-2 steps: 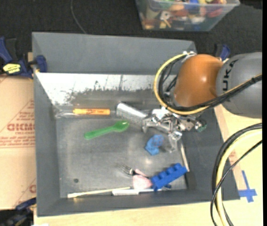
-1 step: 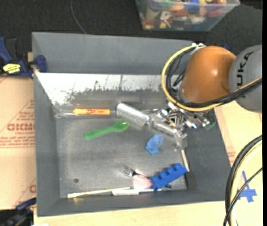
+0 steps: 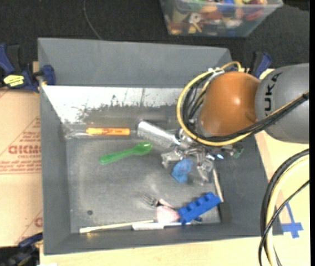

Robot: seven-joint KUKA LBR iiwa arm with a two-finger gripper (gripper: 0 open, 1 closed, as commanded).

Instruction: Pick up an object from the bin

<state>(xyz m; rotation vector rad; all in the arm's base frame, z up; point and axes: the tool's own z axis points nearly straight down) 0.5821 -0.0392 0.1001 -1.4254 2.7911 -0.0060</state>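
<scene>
Camera view shows us the gripper low in the right half of the bin, jaws apart astride a small blue piece, placed, we judge, to close on it clear of the green spoon and blue brick.

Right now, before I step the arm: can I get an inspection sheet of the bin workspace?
Surface: grey metal bin, floor scuffed near the back wall.
Job's things: small blue piece, right of middle, under the claw.
Clutter: green spoon mid-bin; orange pen along the back wall, silver tube to its right; blue toy brick, pink piece and white stick by the front wall.
Grippers: claw low over the small blue piece; grasp cannot be judged.
Cables: yellow and black cables looped round the orange wrist cover.
Surroundings: clear tub of toys behind the bin.
</scene>
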